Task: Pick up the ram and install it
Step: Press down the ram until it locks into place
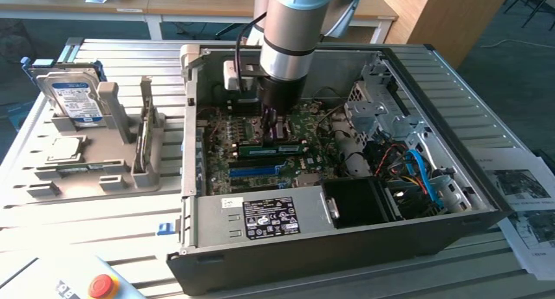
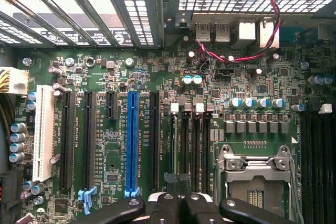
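gripper point(image 1: 270, 120): closed, down inside the open computer case point(image 1: 451, 244) over the motherboard point(image 2: 110, 145) | ram point(image 1: 279, 145): lying at its fingertips, among the slots

I see the arm point(image 1: 290, 32) reaching straight down, wrist vertical, gripper point(image 1: 270, 120) fingers pinched together at six o'clock.
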